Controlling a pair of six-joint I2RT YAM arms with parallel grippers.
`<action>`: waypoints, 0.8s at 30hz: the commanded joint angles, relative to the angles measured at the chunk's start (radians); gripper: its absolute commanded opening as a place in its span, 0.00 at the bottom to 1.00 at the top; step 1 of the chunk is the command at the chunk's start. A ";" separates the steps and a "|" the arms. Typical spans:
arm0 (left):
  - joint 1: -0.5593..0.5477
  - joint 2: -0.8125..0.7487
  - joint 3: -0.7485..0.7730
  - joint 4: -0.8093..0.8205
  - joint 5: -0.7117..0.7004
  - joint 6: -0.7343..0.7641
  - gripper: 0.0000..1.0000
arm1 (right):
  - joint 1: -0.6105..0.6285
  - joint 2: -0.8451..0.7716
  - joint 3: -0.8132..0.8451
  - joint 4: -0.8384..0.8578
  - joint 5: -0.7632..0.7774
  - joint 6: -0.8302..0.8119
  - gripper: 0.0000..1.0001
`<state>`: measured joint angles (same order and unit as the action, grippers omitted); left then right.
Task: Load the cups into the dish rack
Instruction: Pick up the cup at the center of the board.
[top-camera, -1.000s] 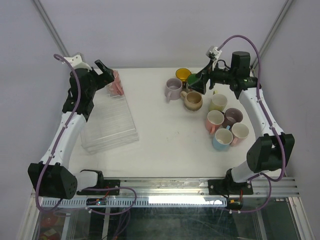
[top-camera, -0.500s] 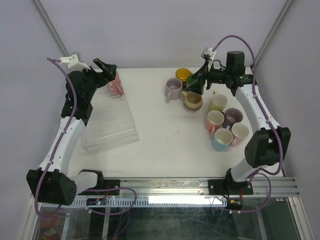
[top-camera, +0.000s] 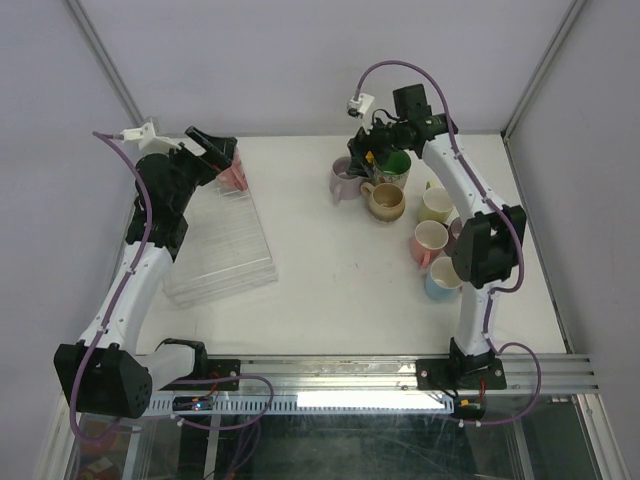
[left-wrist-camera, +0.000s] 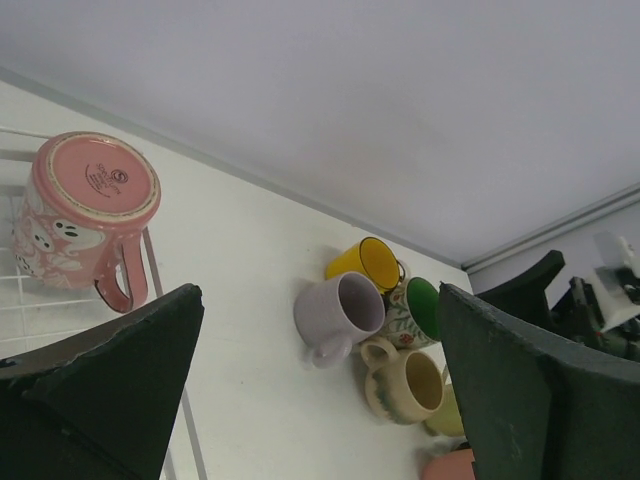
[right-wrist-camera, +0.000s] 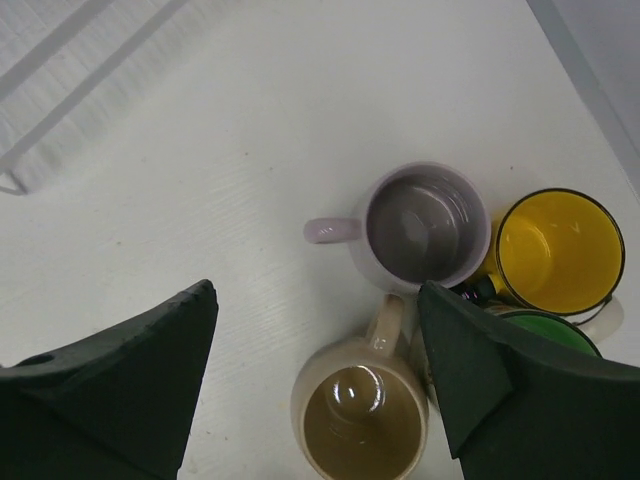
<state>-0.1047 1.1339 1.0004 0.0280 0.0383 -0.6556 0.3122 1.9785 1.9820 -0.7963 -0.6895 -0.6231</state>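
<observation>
One white table (top-camera: 330, 290) holds it all. The clear dish rack (top-camera: 215, 245) lies on its left side. The left gripper (left-wrist-camera: 320, 295) is up by the rack's far end, claw wide, holding nothing. The right gripper (right-wrist-camera: 318, 292) hangs over the far cups, claw wide too, holding nothing. A pink cup (left-wrist-camera: 90, 210) sits upside down at the rack's far end. A lilac cup (right-wrist-camera: 425, 225), yellow cup (right-wrist-camera: 558, 248), green cup (right-wrist-camera: 548, 330) and beige cup (right-wrist-camera: 360, 420) stand close together on the table, well apart from the rack.

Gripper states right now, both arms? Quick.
Left gripper: open, holding nothing.
Right gripper: open, holding nothing.
</observation>
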 joint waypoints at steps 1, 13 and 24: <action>0.002 -0.039 -0.015 0.078 0.028 -0.047 0.99 | 0.008 0.053 0.096 -0.013 0.179 -0.007 0.81; 0.003 -0.023 -0.020 0.112 0.054 -0.086 0.99 | 0.071 0.156 0.070 0.180 0.354 -0.260 0.74; 0.003 -0.011 -0.029 0.127 0.075 -0.109 0.99 | 0.082 0.180 -0.040 0.435 0.342 -0.464 0.73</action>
<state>-0.1047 1.1255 0.9672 0.0986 0.0879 -0.7506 0.3901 2.1639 1.9293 -0.5323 -0.3511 -0.9855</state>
